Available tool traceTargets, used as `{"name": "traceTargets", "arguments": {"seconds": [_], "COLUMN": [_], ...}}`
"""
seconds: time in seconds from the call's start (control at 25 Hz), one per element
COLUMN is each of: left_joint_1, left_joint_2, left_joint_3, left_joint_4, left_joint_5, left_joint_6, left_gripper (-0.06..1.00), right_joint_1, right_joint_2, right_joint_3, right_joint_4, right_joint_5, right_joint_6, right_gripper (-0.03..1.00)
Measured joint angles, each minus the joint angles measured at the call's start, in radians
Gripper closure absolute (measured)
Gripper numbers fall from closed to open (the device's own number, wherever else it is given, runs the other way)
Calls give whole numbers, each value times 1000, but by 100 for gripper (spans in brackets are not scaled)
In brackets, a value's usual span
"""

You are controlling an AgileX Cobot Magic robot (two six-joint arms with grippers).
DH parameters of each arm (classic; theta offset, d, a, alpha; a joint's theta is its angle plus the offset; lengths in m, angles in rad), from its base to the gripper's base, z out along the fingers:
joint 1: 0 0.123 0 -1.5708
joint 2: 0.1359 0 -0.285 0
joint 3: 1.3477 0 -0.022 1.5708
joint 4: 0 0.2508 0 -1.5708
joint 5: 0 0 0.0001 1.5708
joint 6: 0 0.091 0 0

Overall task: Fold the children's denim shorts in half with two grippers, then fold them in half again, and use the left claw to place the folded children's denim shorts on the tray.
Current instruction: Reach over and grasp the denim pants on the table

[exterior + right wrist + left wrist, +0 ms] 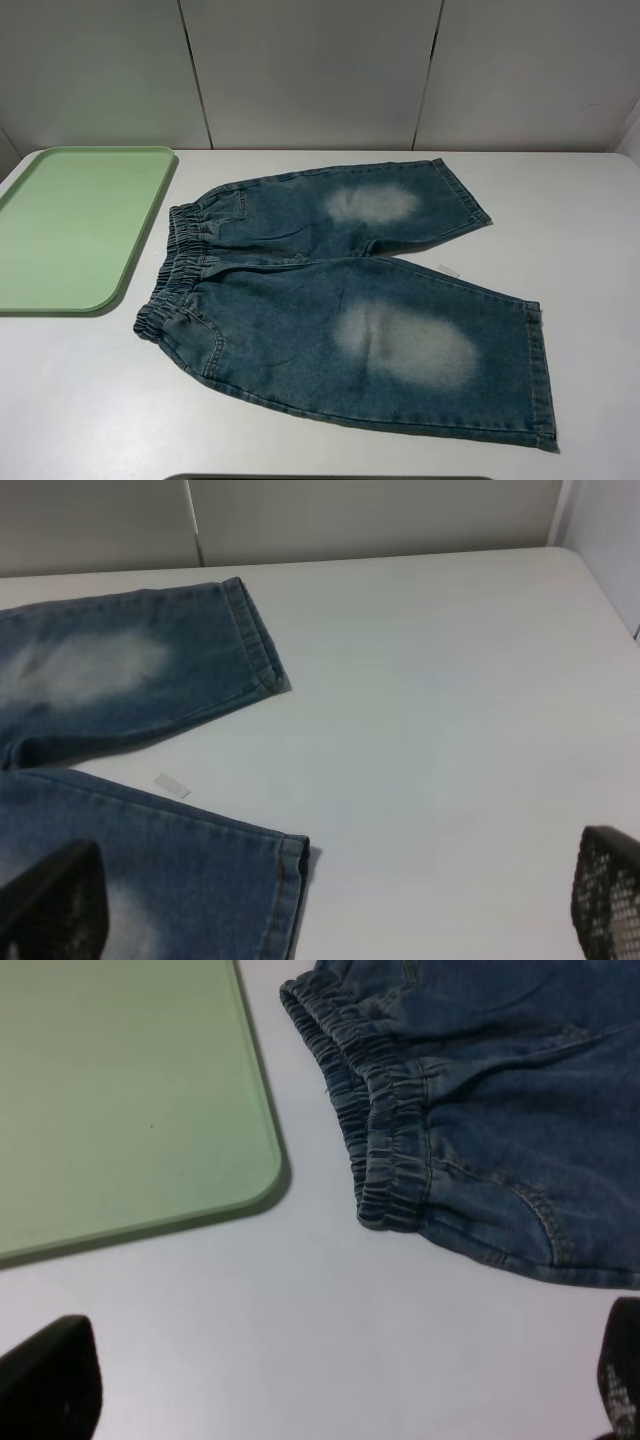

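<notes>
**Pre-fold: shorts flat, both grippers empty**

The children's denim shorts [350, 300] lie spread flat on the white table [590, 250]. The waistband [385, 1140] points toward the tray [80, 225] and sits just beside its corner without touching it. The legs run away from the tray, splayed apart, bleached patches up. Nothing is on the tray.

The left gripper [335, 1390] has its jaws spread wide and holds nothing. It hovers over bare table near the near corner of the waistband. The right gripper [330, 900] is also spread wide and empty, over the table just off the near leg hem [290, 880]. Neither arm shows in the high view.

My read: the first fold hasn't begun, so this is the approach to the first grasp. Next move likely:
- left drops onto the near waistband corner
- right drops onto the near hem corner
- both pinch the denim only, lift together and carry the near leg over the far one

Risk: the elastic bunches and may slip from a shallow pinch.
</notes>
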Motion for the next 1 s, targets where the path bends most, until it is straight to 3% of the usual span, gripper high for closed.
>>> {"name": "traceTargets", "arguments": {"seconds": [1.0], "left_joint_1": [0], "left_joint_2": [0], "left_joint_3": [0], "left_joint_4": [0], "left_joint_5": [0], "left_joint_6": [1], "left_gripper": [-5], "right_joint_1": [0], "right_joint_2": [0], "right_joint_3": [0], "right_joint_4": [0], "right_joint_5": [0], "right_joint_6": [0], "right_gripper": [27]}}
